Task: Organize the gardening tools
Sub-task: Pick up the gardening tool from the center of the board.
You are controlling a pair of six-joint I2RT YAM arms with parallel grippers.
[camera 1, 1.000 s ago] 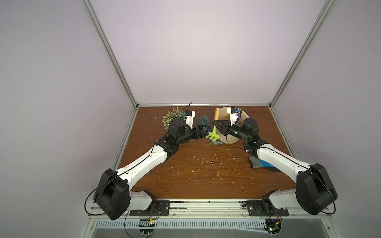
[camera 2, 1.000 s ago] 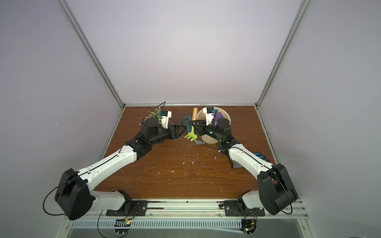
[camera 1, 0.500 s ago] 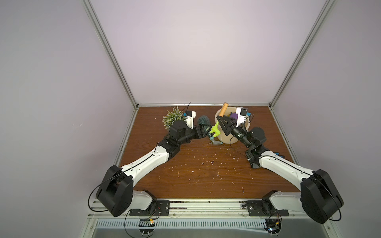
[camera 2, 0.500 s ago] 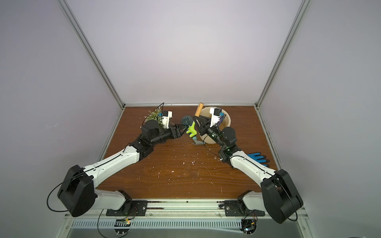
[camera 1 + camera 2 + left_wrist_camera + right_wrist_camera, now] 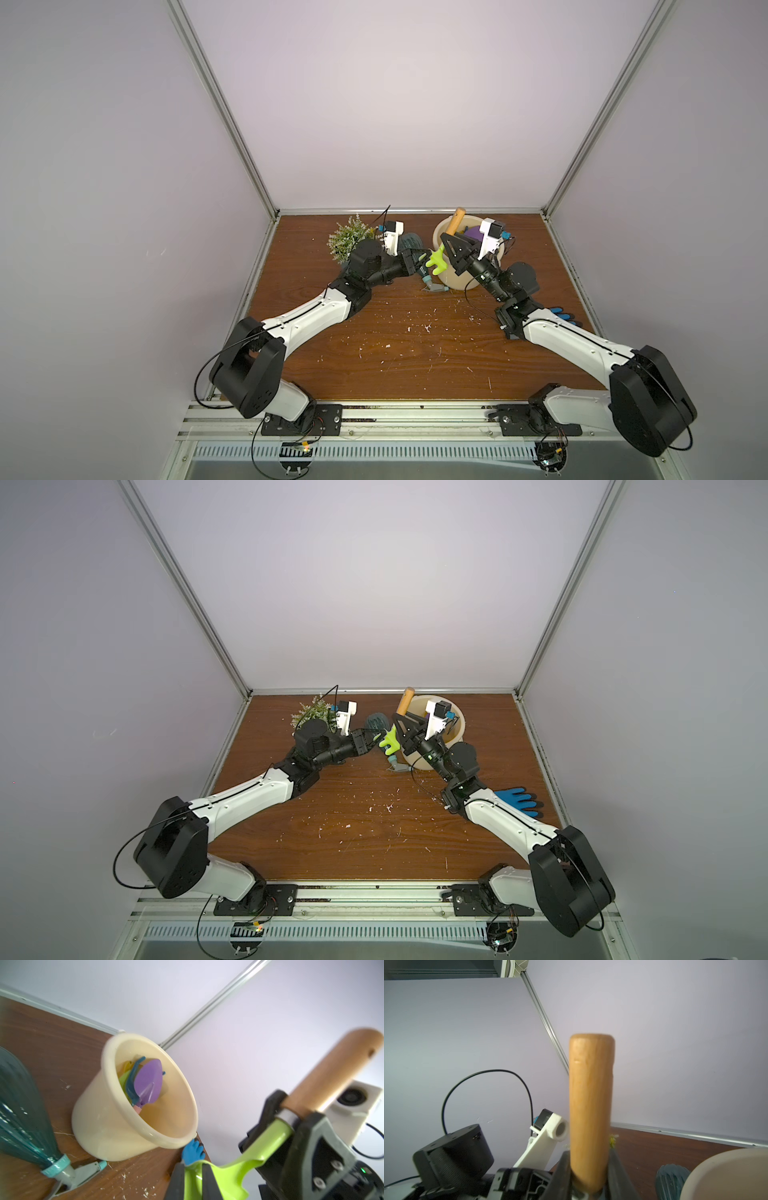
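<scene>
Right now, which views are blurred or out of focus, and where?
Left wrist view: the teal spray bottle is smeared, the lime-green rake and its wooden handle are soft, the bucket is sharper. Right wrist view: the handle up close is slightly soft, the bucket rim fairly clear. Both top views: sharp, evenly lit, no glare.

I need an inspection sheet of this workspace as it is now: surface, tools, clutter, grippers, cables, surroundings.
Surface: brown wooden table, scattered with white flecks.
Job's things: lime-green rake held off the table near the cream bucket; purple trowel and blue fork inside the bucket; teal spray bottle lying beside it.
Clutter: potted plant; blue glove.
Grippers: left gripper shut on the rake's head; right gripper shut on its wooden handle.
Cables: black cable loops at the left wrist.
Surroundings: plain lilac walls, metal frame posts.
</scene>
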